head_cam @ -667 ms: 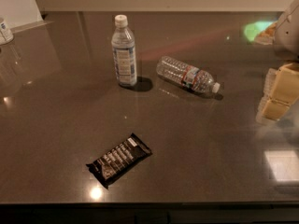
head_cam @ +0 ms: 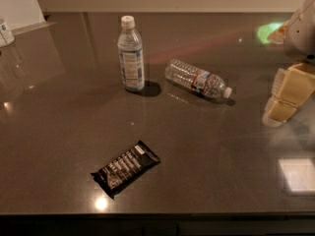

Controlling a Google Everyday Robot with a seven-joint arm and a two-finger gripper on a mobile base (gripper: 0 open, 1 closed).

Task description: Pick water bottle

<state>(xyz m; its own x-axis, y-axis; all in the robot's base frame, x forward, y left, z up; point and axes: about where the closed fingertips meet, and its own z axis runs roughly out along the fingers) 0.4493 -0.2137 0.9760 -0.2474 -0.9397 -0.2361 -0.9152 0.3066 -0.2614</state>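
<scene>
at the far upper left edge of the frame a small labelled container (head_cam: 4, 32) is cut off by the border. it is well apart from everything else and has no part in this job. the dark glossy desk (head_cam: 59, 132) carries the rest. left of centre and low in the frame lies a black snack bar (head_cam: 125, 168), flat and angled. it is well apart from both bottles, so i judge it should not hinder a reach from the right.

above it, in the upper middle, an upright bottle (head_cam: 131, 55) stands on its base with its white cap up and a tall pale label facing the camera. it is the smoother one, not the target. to its right, near but not touching, the water bottle (head_cam: 197, 80) lies on its side, ribbed and clear. its narrow red, white and blue label band (head_cam: 201, 80) sits toward the cap end, and its small white cap (head_cam: 227, 92) points to the lower right. lying down, it rests along its length and could roll. its long axis runs diagonally, so i judge a grasp would need to close across the body rather than along it.

at the right edge of the frame, mid height, the gripper (head_cam: 288, 95) hangs over the desk, cream-coloured and partly cropped. it is well apart from the water bottle and holds nothing that i can see; whether it is wide or narrow i cannot tell. it sits on the cap side of the bottle, which suits an approach from that end. the pick looks not yet begun, and the reach across to the bottle is the step in hand.
</scene>
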